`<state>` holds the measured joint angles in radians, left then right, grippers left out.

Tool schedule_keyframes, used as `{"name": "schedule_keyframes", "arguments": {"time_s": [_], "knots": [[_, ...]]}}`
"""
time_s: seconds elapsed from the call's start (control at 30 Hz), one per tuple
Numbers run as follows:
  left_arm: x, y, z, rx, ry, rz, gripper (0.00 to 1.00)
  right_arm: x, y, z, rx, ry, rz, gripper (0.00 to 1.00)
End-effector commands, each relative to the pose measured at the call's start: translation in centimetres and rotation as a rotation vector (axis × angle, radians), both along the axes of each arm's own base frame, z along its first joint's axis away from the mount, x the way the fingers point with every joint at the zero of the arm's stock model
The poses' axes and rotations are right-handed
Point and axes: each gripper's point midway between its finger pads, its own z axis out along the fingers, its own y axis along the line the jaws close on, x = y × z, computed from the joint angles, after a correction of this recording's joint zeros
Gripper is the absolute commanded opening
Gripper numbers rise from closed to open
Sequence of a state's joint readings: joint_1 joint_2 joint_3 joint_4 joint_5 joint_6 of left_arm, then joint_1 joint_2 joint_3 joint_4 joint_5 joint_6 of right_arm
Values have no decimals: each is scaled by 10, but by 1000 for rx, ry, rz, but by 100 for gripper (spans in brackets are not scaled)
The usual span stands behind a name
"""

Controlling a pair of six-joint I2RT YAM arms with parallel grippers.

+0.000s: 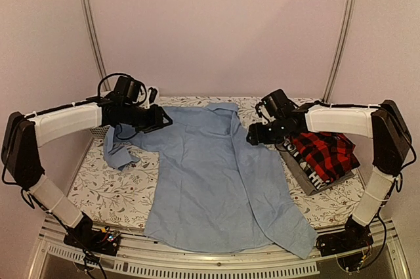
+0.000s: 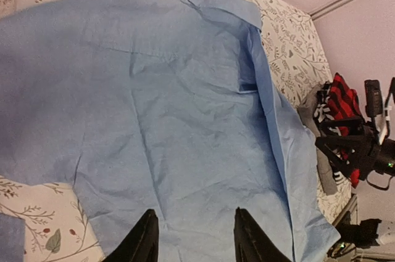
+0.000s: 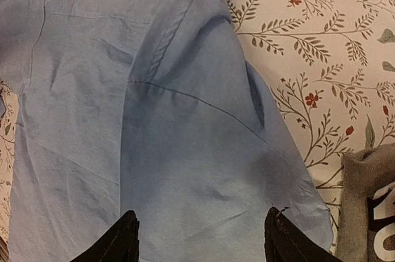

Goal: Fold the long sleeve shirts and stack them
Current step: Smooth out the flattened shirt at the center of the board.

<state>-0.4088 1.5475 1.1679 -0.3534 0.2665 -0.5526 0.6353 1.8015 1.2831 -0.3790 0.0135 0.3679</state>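
A light blue button-up shirt [image 1: 216, 174] lies spread flat on the table, collar at the far edge and hem hanging over the near edge. It fills the left wrist view [image 2: 173, 108] and the right wrist view [image 3: 154, 120]. One sleeve [image 1: 120, 150] is bunched at the left. My left gripper [image 1: 162, 120] is open and empty above the shirt's left shoulder. My right gripper [image 1: 254, 136] is open and empty above the right shoulder. A folded red-and-black plaid shirt [image 1: 326, 151] rests on a folded grey shirt with white lettering [image 1: 314, 178] at the right.
The table has a floral cloth [image 1: 105, 190]. A white lattice basket [image 1: 97, 132] shows partly behind the left arm. The table's near edge [image 1: 216, 256] runs under the shirt's hem. The grey shirt's edge [image 3: 364, 212] lies just right of my right gripper.
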Motion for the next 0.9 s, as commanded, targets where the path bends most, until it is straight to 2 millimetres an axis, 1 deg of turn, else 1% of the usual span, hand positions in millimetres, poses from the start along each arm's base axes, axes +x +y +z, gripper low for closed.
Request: {"name": "schedule_keyframes", "arguments": {"time_s": [0.0,0.07,0.13,0.23,0.3,0.43,0.5,0.63,0.77,0.87], "knots": [[-29,-37,-24,-92,43,-69,40,-10,-23,17,76,-62,-141,68],[-40,-49,-44,-100,84,-92,38,-14,-32,13,80,-57,-185,68],[-52,-62,-63,-114,128,-123,37,-16,-37,1,84,-37,-214,69],[-66,-68,-90,-86,179,-130,36,-12,-46,-15,98,-17,-248,70],[-73,-65,-107,-75,215,-116,36,-8,-54,-25,113,-2,-278,72],[-85,-50,-133,-29,263,-73,36,-5,-67,-44,134,32,-331,75],[-91,-42,-142,-8,276,-54,36,-4,-74,-51,135,43,-354,76],[-103,-29,-158,24,311,-32,37,-5,-95,-65,142,70,-412,80],[-113,-21,-170,44,340,-24,36,-6,-110,-72,167,85,-447,83],[-118,-15,-174,59,348,-14,36,-5,-120,-76,164,93,-467,85]]}}
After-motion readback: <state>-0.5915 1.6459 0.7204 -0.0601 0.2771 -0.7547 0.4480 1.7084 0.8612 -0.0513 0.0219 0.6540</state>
